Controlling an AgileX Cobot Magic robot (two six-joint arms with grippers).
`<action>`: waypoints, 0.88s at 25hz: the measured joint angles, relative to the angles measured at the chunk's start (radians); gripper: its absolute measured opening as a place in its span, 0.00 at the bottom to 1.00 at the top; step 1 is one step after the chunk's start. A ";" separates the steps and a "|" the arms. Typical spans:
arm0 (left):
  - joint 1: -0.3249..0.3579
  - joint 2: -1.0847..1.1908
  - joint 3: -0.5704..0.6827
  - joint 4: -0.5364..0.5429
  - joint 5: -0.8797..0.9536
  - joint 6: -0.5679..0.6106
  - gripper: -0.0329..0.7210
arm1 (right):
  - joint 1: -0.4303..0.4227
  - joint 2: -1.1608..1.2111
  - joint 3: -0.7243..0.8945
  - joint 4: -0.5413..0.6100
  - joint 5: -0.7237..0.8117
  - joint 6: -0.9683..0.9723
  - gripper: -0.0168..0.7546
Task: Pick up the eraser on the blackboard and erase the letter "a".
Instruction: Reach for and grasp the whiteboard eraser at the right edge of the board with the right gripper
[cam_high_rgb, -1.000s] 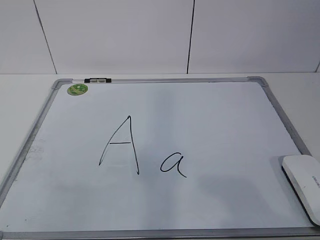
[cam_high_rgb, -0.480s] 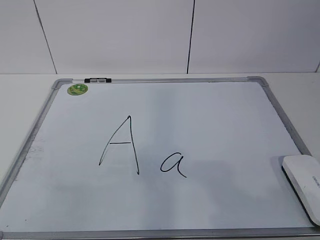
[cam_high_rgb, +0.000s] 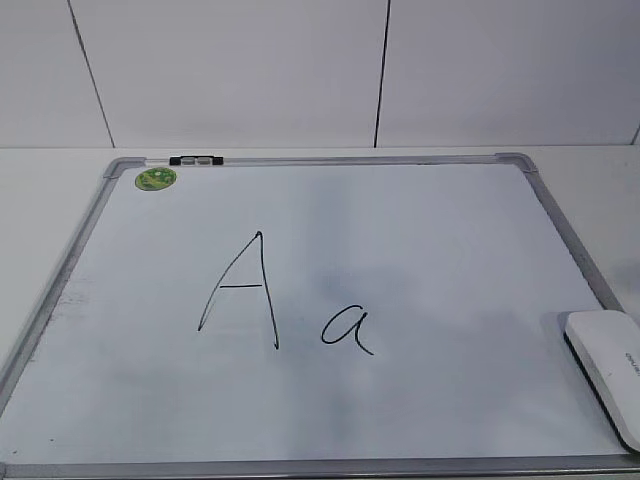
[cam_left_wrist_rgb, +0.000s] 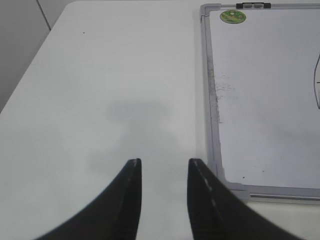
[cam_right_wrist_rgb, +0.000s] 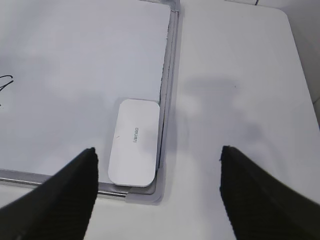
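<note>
The blackboard (cam_high_rgb: 420, 220) is a white board in a silver frame lying flat on the table. A small cursive letter "a" (cam_high_rgb: 347, 329) is drawn right of a tall capital "A" (cam_high_rgb: 240, 292). The white eraser (cam_high_rgb: 606, 372) lies in the board's near right corner; the right wrist view shows it (cam_right_wrist_rgb: 134, 142) against the frame. My right gripper (cam_right_wrist_rgb: 157, 152) is wide open above that corner, empty. My left gripper (cam_left_wrist_rgb: 164, 162) is open and empty over the bare table left of the board (cam_left_wrist_rgb: 270, 100). Neither gripper shows in the exterior view.
A round green magnet (cam_high_rgb: 155, 179) and a black-and-silver clip (cam_high_rgb: 196, 160) sit at the board's far left corner. White table (cam_left_wrist_rgb: 110, 90) surrounds the board. A tiled wall (cam_high_rgb: 300, 70) stands behind.
A faint shadow over the right part of the board has shifted slightly. The eraser and letters have not moved.
</note>
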 joint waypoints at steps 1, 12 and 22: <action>0.000 0.000 0.000 0.000 0.000 0.000 0.35 | 0.000 0.018 -0.007 0.000 -0.006 0.000 0.77; 0.000 0.000 0.000 0.000 0.000 0.000 0.35 | 0.058 0.306 -0.097 0.009 0.013 0.029 0.77; 0.000 0.000 0.000 0.000 0.000 0.000 0.35 | 0.062 0.586 -0.141 0.063 0.043 0.100 0.77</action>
